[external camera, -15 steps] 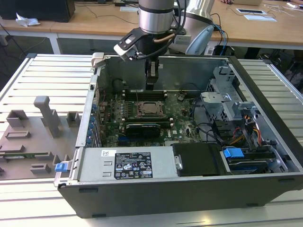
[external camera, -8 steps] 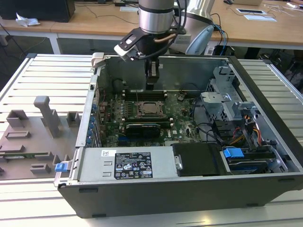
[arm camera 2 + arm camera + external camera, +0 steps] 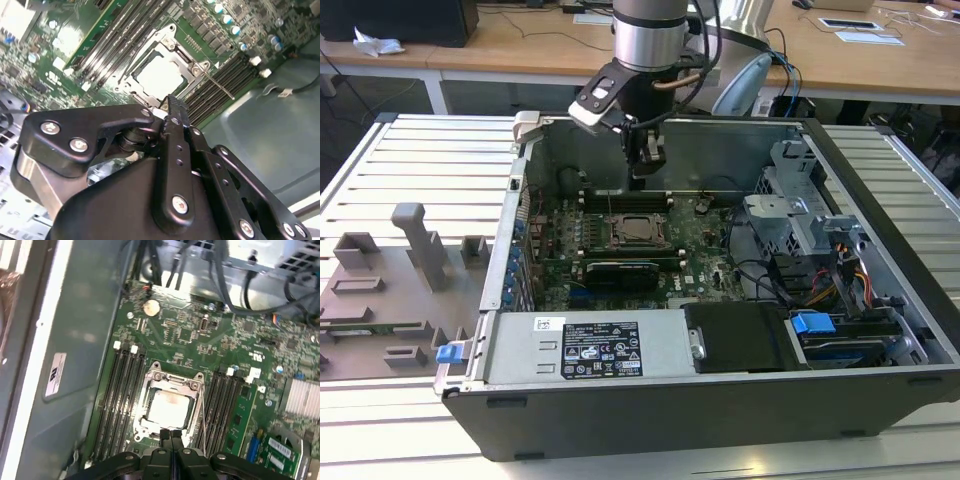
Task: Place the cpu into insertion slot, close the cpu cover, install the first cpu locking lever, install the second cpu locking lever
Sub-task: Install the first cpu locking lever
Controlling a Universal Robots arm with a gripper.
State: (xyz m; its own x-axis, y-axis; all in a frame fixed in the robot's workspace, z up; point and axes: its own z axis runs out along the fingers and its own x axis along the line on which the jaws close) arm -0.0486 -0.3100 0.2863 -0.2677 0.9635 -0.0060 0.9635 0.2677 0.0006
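Our fingers (image 3: 165,438), pressed together, hover over the cpu cover (image 3: 172,381). We'd push the locking lever (image 3: 220,86) down slowly, squarely.

One cpu cover (image 3: 173,380) edge behind the tool (image 3: 171,433); tool body cropped

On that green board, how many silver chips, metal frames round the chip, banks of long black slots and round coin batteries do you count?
cpu: 1
cpu cover: 1
banks of long black slots: 2
coin battery: 1
Total: 5
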